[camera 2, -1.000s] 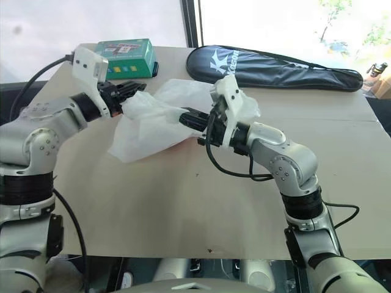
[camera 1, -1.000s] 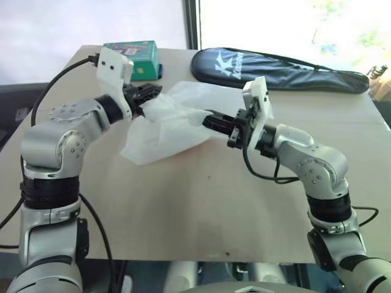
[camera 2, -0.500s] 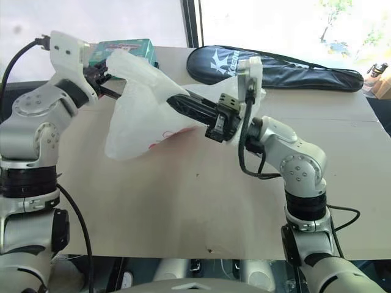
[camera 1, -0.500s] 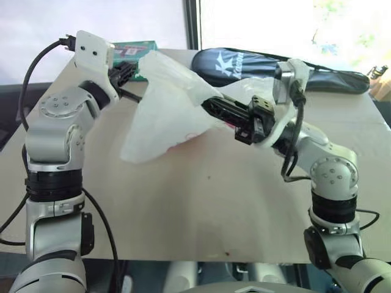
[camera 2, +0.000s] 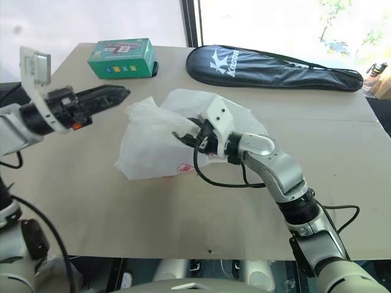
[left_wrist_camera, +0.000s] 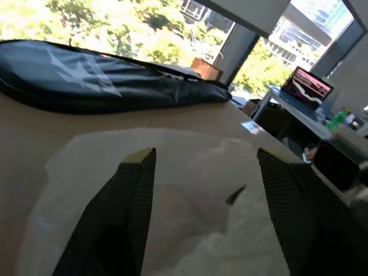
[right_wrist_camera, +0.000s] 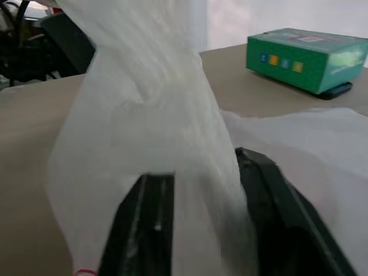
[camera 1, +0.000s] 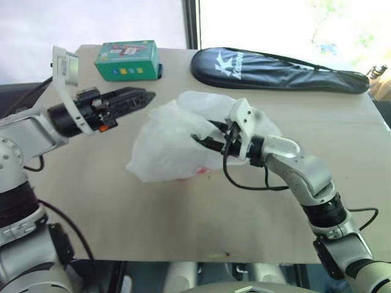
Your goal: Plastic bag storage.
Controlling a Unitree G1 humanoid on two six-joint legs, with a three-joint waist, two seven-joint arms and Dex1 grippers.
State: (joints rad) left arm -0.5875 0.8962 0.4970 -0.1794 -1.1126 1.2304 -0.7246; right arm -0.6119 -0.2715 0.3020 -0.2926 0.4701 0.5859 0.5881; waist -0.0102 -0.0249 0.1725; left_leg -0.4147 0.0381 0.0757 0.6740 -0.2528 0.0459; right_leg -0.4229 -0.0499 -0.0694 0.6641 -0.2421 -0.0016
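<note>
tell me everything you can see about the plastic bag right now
The plastic bag is thin, translucent white and crumpled, with a small red mark near its lower edge. It lies in a loose heap on the tan table, in front of the black racket cover. The right gripper is pushed into its folds, film bunched between the fingers. The open left gripper hovers apart beside it.

The tan table [camera 1: 183, 207] bears the plastic bag [camera 1: 165, 146], a green box [camera 1: 127, 59] and a black racket cover [camera 1: 275, 68].
</note>
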